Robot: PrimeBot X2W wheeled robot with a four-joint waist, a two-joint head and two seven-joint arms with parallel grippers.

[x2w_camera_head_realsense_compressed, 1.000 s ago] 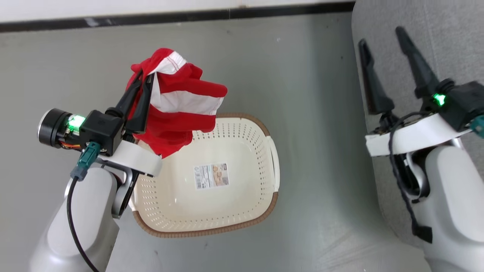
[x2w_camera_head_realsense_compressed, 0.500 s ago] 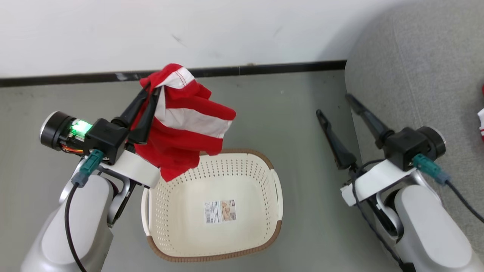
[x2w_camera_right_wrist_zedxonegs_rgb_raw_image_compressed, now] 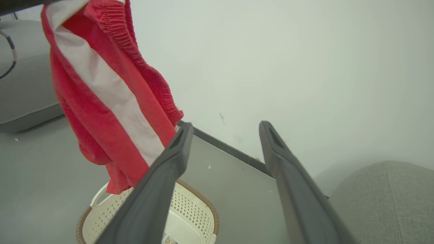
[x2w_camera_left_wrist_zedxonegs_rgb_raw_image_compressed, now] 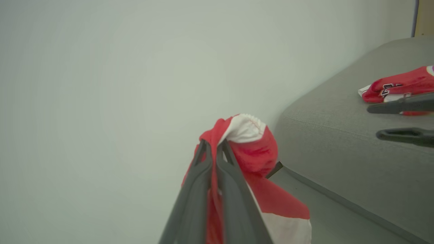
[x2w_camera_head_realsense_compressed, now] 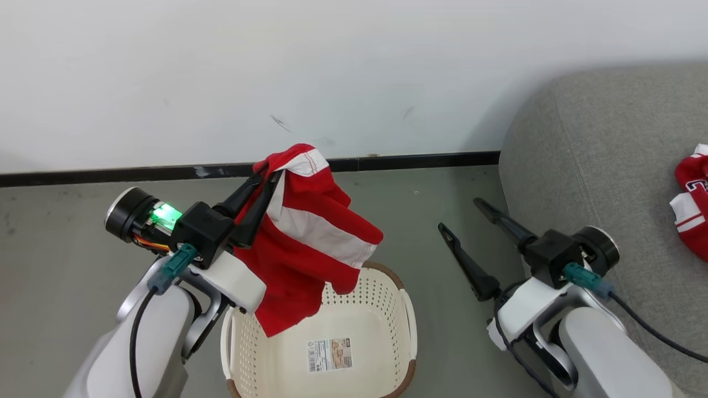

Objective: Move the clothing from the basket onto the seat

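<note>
My left gripper (x2w_camera_head_realsense_compressed: 267, 172) is shut on a red garment with white stripes (x2w_camera_head_realsense_compressed: 310, 237), holding it in the air above the cream perforated basket (x2w_camera_head_realsense_compressed: 238, 348), which shows just a label inside. The same clothing (x2w_camera_left_wrist_zedxonegs_rgb_raw_image_compressed: 252, 149) bunches around the closed fingers (x2w_camera_left_wrist_zedxonegs_rgb_raw_image_compressed: 206, 169) in the left wrist view and hangs at upper left in the right wrist view (x2w_camera_right_wrist_zedxonegs_rgb_raw_image_compressed: 112, 98). A second red and white garment (x2w_camera_head_realsense_compressed: 691, 202) lies on the grey seat (x2w_camera_head_realsense_compressed: 586, 155) at right. My right gripper (x2w_camera_head_realsense_compressed: 462, 214) stands open over the floor beside the seat's edge, holding nothing.
A white wall (x2w_camera_head_realsense_compressed: 354, 72) with a black baseboard (x2w_camera_head_realsense_compressed: 409, 162) runs behind the basket. Grey floor (x2w_camera_head_realsense_compressed: 55, 243) surrounds the basket. The seat's rounded corner (x2w_camera_right_wrist_zedxonegs_rgb_raw_image_compressed: 383, 196) sits close to my right arm.
The head camera has tilted up, so wall and seat fill more of the view. My left gripper keeps its grip on the garment, now nearer the seat; the right gripper stays open.
</note>
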